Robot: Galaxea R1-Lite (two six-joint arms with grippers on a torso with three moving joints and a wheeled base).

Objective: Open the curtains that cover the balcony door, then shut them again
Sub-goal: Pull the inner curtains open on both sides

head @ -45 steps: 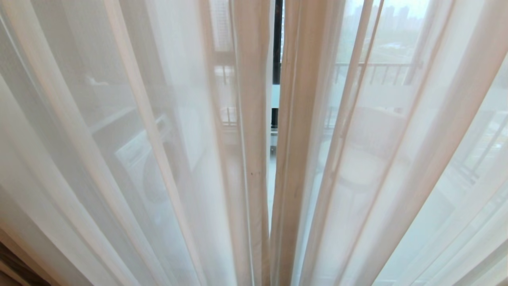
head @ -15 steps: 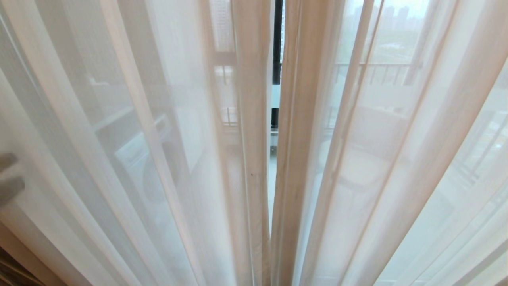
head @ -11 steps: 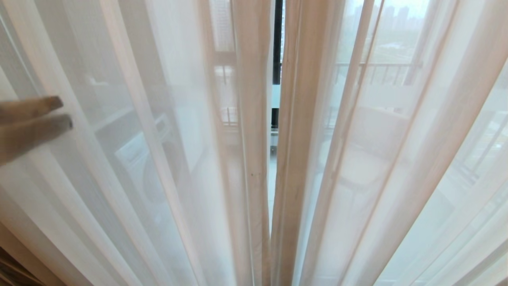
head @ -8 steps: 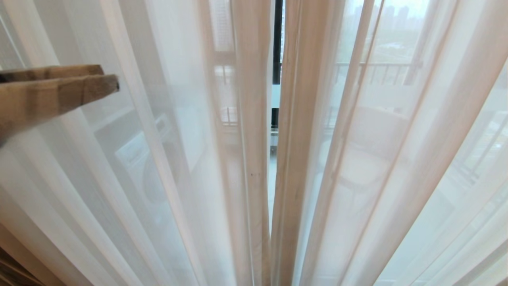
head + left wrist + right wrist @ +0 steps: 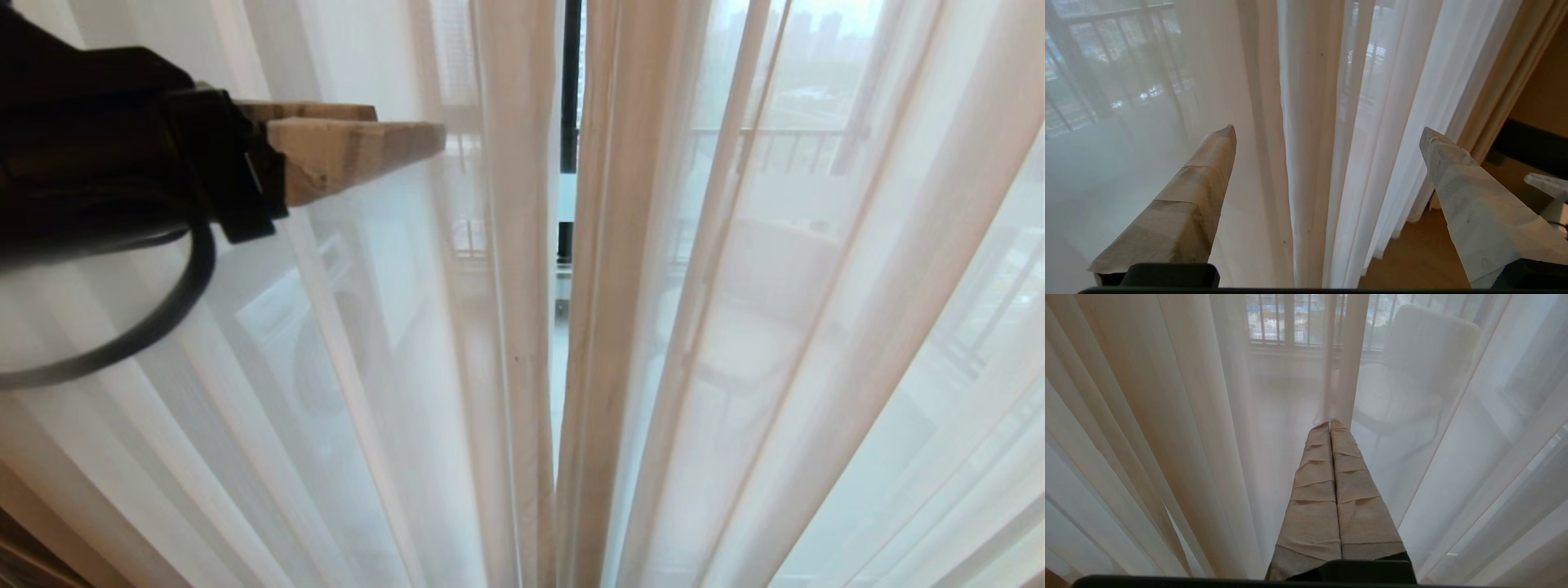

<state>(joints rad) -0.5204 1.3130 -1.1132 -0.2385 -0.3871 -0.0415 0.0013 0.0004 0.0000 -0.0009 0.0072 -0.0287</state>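
Cream-white sheer curtains (image 5: 735,327) fill the head view, hanging shut except for a narrow slit at the centre. The black frame of the balcony door (image 5: 571,82) shows through that slit. My left gripper (image 5: 411,122) reaches in from the upper left, pointing toward the slit and just short of the left sheer's inner edge. In the left wrist view this gripper (image 5: 1327,130) stands wide open, with the sheer's folded edge (image 5: 1306,122) hanging ahead between its taped fingers. My right gripper (image 5: 1329,422) is shut on nothing, low down, with its tips close to the sheer fabric (image 5: 1167,416).
An opaque beige drape (image 5: 1506,81) hangs beside the sheers above a wooden floor (image 5: 1425,253). A washing machine (image 5: 286,327), a pale chair (image 5: 1412,375) and a balcony railing (image 5: 767,151) show dimly through the fabric.
My left gripper came in from the left edge, rose and moved right toward the central slit. The curtains and the right arm have not moved.
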